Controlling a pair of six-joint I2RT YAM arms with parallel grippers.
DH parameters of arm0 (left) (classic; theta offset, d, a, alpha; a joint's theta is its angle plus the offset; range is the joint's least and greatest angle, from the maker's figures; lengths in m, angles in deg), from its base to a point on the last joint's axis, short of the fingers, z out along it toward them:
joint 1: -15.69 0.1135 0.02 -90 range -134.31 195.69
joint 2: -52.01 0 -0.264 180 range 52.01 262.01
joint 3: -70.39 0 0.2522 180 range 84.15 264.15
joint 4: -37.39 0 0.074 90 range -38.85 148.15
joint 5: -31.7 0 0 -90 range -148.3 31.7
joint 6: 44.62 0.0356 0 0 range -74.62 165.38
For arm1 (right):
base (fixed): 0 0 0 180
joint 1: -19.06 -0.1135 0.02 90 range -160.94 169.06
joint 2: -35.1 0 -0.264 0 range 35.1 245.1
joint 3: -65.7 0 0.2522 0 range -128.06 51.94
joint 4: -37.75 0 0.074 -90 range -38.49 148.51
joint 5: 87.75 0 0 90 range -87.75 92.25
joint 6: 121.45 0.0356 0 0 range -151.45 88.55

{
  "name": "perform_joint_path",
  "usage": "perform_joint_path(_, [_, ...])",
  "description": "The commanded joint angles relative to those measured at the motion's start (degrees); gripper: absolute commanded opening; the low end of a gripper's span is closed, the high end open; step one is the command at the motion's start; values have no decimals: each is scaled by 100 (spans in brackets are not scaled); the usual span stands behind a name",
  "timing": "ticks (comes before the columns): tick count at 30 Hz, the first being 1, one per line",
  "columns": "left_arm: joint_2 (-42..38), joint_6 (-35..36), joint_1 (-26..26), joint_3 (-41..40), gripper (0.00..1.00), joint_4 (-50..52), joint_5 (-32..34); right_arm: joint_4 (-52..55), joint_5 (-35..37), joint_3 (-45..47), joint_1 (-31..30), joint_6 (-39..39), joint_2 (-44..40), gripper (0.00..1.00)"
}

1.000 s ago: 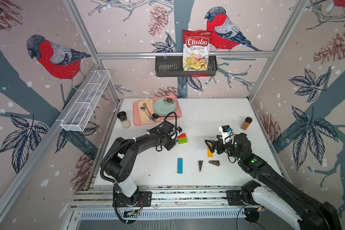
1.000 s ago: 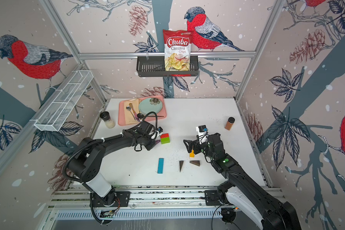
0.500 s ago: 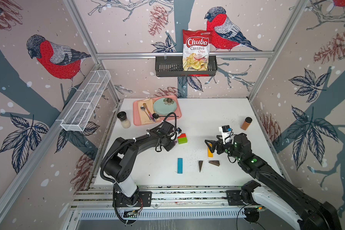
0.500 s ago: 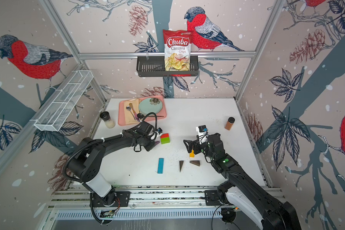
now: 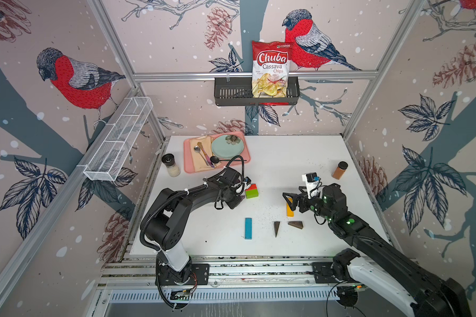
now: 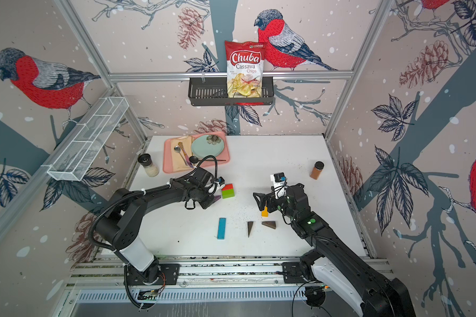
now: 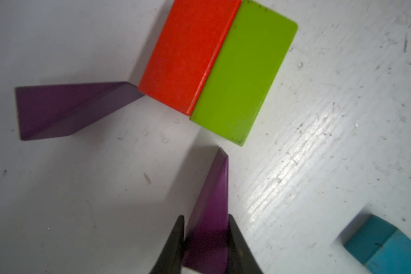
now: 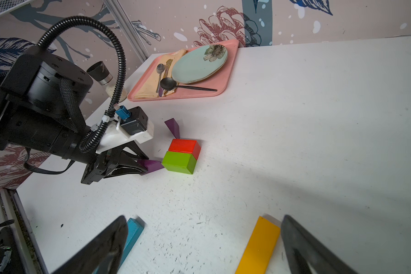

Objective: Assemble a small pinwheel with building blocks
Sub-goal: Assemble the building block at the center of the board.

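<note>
Blocks nearest the front edge of the bench (image 5: 204,241): blue bar (image 5: 248,228) flat, long axis front-to-back. Just to its right is a brown wedge (image 5: 276,228), tip toward the front. Beside that lies a 2nd brown wedge (image 5: 296,224), crosswise. All three sit apart, none held.

Next back is the yellow bar (image 5: 289,211), flat on the bench, partly under the right gripper (image 8: 203,219). That gripper is spread wide, holding nothing. In the right wrist view the yellow bar lies btwn its fingers, close against one finger (image 8: 301,242); can't tell if touching.

Approx. level w/ that, mid-bench, the left gripper (image 7: 205,218) is clamped narrow on a purple wedge (image 7: 215,185). The wedge's thin end points at a corner of the green block (image 7: 242,76), small gap, not touching. Can't tell if the wedge rests on the bench.

Pinwheel is partly laid at bench centre: green block and red block (image 7: 188,54) side by side, long faces touching. A 2nd purple wedge (image 7: 64,109) lies beyond them, tip touching a corner of the red block.

Further back, on the left, is a pink tray (image 8: 227,73) w/ plate (image 8: 197,64), spoons and napkin. A shaker (image 5: 171,166) stands left of the tray, and a brown spice jar (image 5: 340,170) near the right edge. On the back wall a chips bag (image 5: 271,68) sits in a black basket (image 5: 231,93). A wire basket (image 5: 118,140) hangs on the left wall.
</note>
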State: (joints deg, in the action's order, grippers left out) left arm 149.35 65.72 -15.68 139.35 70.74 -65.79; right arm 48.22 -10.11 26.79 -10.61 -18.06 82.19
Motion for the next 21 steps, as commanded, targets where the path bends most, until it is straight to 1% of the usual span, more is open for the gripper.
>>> perform_joint_path(1, [37,76,9,52,22,23,-70,-100,-19,-8,-8,-47,-8,99])
perform_joint_path(15, [48,27,13,112,27,-19,-54,-109,-25,10,-12,-51,-39,99])
perform_joint_path(18, [48,-1,13,105,31,-21,-16,-108,-16,5,-7,-47,-48,99])
perform_joint_path(21, [-6,5,11,48,37,-66,-25,-111,-27,10,-12,-49,-48,100])
